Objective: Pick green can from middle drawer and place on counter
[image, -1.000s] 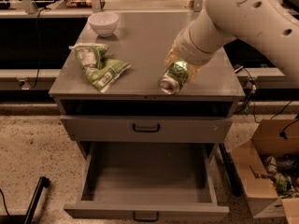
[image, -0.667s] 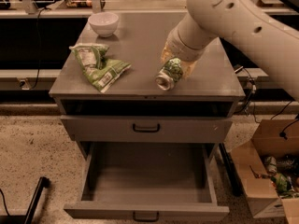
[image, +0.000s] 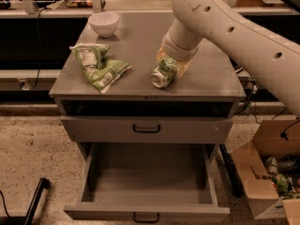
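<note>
Releasing, with the pale two-finger gripper [image: 171, 67] at the end of the thick white arm [image: 234, 27], the small silver-ended aluminium green can [image: 163, 74]. Letting go of it tilted, one shiny end pointing toward the front edge, low over the broad matte grey metal counter [image: 136, 41], a little right of middle and near that front edge. Touching the top or not: cannot tell. Judging this as the setting-down, with the lift out of the wide grey middle drawer [image: 147, 172], standing pulled out below, already done. Lowering gently until resting fully on the surface; guarding against a roll off the front edge by spreading the grip slowly. Keeping well apart from the crumpled green-and-white foil snack bag [image: 99, 67] toward the front-left corner and the round white bowl [image: 104, 23] by the back-left corner. Withdrawing straight up afterwards, not sideways, avoiding nudging the can.
</note>
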